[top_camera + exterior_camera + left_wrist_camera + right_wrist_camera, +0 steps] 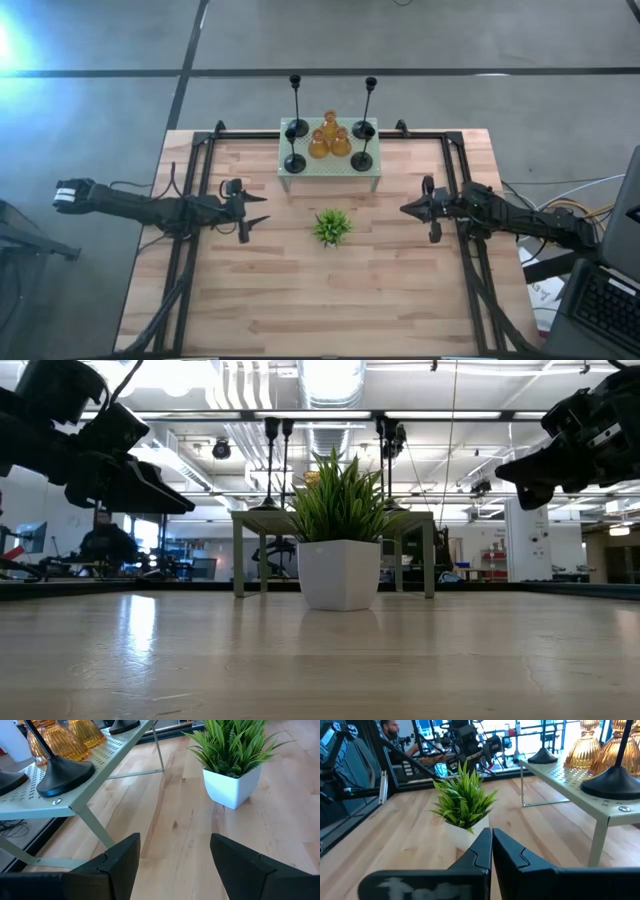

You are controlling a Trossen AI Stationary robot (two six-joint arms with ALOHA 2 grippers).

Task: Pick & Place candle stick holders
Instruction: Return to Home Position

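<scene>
Candle stick holders (329,140) all on top of the stand (330,174), seven by my count: amber ones mid-stand, black ones toward its corners. My left gripper (255,215) hangs off the stand's front-left, well apart, fingers spread, nothing between them. My right gripper (404,209) is off the stand's front-right, fingers pressed together, empty. Plant (332,227) just in front of the stand. Risk: a wide swing home clips a stand leg (spread left fingers reach further), and the jolt tips the tall thin-stemmed holders at the stand's back edge. Low odds, I judge.
</scene>
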